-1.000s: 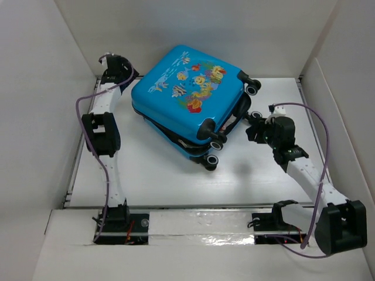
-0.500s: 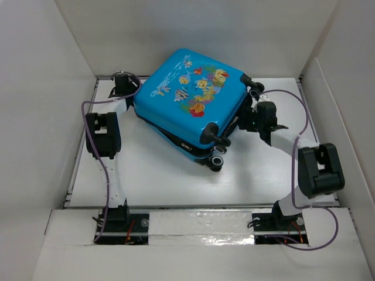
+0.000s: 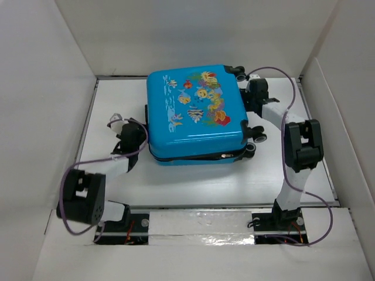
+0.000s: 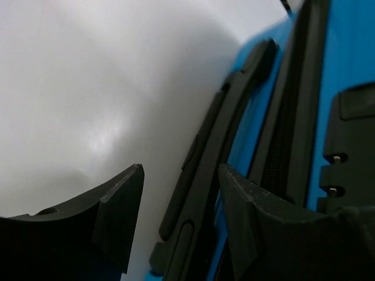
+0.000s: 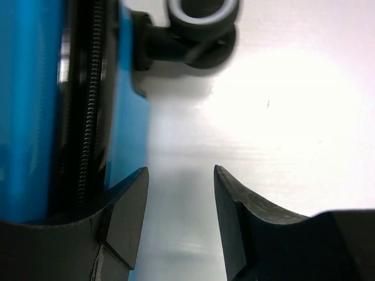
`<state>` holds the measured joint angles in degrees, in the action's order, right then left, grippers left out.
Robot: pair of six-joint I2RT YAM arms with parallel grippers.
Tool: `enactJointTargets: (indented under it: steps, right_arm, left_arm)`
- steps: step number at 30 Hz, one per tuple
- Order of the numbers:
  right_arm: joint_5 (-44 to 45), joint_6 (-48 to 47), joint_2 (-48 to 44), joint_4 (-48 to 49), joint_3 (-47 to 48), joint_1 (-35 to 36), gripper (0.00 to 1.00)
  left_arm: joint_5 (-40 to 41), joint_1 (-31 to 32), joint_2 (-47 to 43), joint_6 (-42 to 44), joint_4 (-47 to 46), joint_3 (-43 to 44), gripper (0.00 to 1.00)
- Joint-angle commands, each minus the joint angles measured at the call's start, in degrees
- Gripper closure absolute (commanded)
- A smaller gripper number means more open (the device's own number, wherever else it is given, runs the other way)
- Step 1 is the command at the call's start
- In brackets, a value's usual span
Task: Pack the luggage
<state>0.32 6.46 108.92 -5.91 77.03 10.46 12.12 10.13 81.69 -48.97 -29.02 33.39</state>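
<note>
The luggage (image 3: 196, 114), a bright-blue suitcase with fish print, lies flat and closed in the middle of the table, wheels to the right. My left gripper (image 3: 137, 133) is open at its left edge; in the left wrist view the black side handle (image 4: 217, 152) lies between the fingers (image 4: 120, 205). My right gripper (image 3: 253, 93) is open at the suitcase's right side by the wheels. In the right wrist view the blue shell and zipper (image 5: 94, 99) run along the left finger, with a wheel (image 5: 202, 12) ahead. The right gripper (image 5: 180, 199) holds nothing.
White walls enclose the table (image 3: 199, 181) on the left, back and right. The right arm's elbow (image 3: 302, 143) stands close to the suitcase's wheels (image 3: 258, 137). A foil-taped strip (image 3: 199, 225) runs along the near edge between the arm bases.
The suitcase has turned and dropped flat, its two halves now together. My left gripper has swung from the far left corner down to its left edge. My right gripper has moved farther back along the wheel side.
</note>
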Motion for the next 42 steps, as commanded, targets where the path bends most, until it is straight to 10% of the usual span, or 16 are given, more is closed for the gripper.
enactJointTargets:
  steps: [1,9,14,17,21,24,31,36,42]
  right_arm:
    - [-17.27,1.1,3.21,-0.3,14.08,6.94,0.43]
    - [-23.59,3.72,9.73,-10.71,33.27,0.37,0.02]
    - [-33.98,10.68,1.24,-3.5,28.28,-8.87,0.0]
    - [-31.96,8.49,-7.2,-0.78,16.99,-11.33,0.12]
    - [-27.75,9.18,-32.89,10.73,-9.77,-12.48,0.76]
    - [-22.92,11.29,-49.78,16.1,-30.53,-12.48,0.89]
    - [-18.86,8.66,-66.29,9.52,-46.88,-12.48,0.92]
    - [-23.95,6.73,-59.37,11.8,-47.07,-11.96,0.92]
    - [-24.66,7.33,-50.23,16.71,-40.31,-11.34,0.92]
  left_arm:
    - [-6.33,13.41,-9.16,-1.47,-2.89,-7.86,0.48]
    - [4.92,29.49,-23.84,-7.19,2.11,-16.86,0.48]
    - [8.18,34.34,-25.27,-7.72,2.74,-18.27,0.47]
    - [8.44,35.48,-23.77,-7.46,1.6,-17.48,0.47]
    - [9.59,37.51,-21.23,-6.93,0.1,-15.2,0.47]
    - [9.15,37.51,-19.91,-6.05,-1.13,-14.05,0.47]
    - [8.27,37.51,-17.1,-1.49,-0.16,-8.96,0.47]
    - [5.64,36.98,-13.06,-1.04,-1.04,-6.06,0.44]
    - [3.44,35.05,-12.25,1.51,4.04,-1.66,0.16]
